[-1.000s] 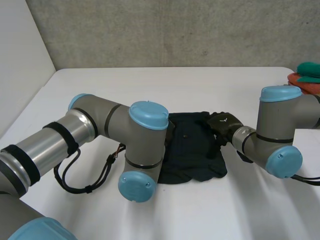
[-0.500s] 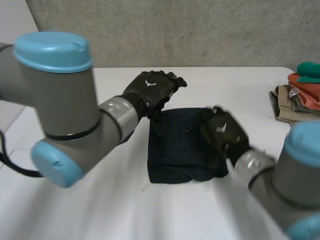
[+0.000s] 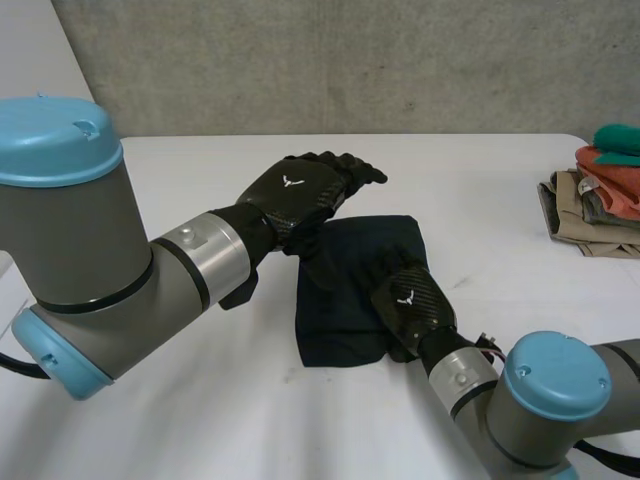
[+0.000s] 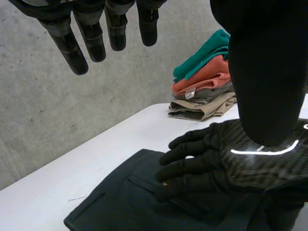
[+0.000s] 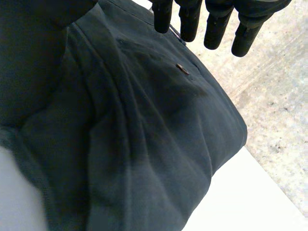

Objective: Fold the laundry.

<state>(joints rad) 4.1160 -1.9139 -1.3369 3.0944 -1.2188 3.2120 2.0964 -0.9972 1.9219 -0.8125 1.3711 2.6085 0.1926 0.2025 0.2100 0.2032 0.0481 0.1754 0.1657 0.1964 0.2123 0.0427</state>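
Dark garment (image 3: 340, 310) under flat-fingered right hand (image 3: 412, 300), left hand (image 3: 300, 190) spread above its corner

You have a dark navy garment (image 3: 350, 265) lying flat near the middle of the counter (image 3: 480, 180), folded into a rough rectangle; its far edge is straight, its near edge rumpled; a small button (image 5: 182, 69) shows on top; well apart, at the counter's right edge, sits a stack of folded clothes (image 3: 600, 195), teal over orange over khaki.
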